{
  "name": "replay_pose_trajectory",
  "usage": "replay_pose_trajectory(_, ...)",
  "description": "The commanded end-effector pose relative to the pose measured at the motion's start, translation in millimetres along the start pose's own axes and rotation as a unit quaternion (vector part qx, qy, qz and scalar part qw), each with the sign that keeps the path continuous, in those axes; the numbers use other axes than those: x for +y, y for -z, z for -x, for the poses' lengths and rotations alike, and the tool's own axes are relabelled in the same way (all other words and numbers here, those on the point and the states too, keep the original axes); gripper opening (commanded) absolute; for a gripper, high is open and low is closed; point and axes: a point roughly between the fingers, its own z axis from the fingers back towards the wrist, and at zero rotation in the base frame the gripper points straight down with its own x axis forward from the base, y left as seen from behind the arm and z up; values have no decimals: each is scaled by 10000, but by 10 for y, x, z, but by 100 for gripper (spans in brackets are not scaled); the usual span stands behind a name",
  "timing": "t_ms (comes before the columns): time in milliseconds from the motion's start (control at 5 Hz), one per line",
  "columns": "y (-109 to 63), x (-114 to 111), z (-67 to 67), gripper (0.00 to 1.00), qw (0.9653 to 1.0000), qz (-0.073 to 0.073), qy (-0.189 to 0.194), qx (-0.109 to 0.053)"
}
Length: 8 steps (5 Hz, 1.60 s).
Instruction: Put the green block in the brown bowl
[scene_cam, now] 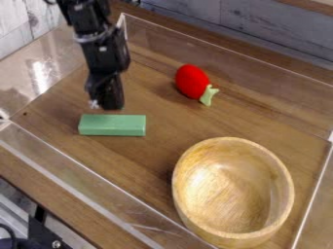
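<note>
Reaching down with the gripper (104,107), tips pressed together on nothing visible, just beyond the green block (113,125) lying flat on the table (163,109), its long side running across the view, well apart from the brown bowl (232,195)

No readable text or markings anywhere.

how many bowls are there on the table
1. The bowl sits at the table's near right, to the right of the green block. No other bowl shows.
</note>
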Motion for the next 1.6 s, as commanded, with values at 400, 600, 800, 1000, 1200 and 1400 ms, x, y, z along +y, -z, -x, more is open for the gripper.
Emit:
replay_pose_trajectory(400,-335,78,33,100,9986,-354,359,132)
replay_pose_trajectory(600,-285,64,77,100,9979,-232,585,128)
replay_pose_trajectory(800,-96,2,93,100,9989,-187,415,111)
replay_pose_trajectory(1000,116,-64,115,100,9996,-139,215,122)
replay_pose_trajectory(1200,180,-40,97,100,9996,-124,195,146)
replay_pose_trajectory(1400,111,-36,65,0,9997,-149,106,143)
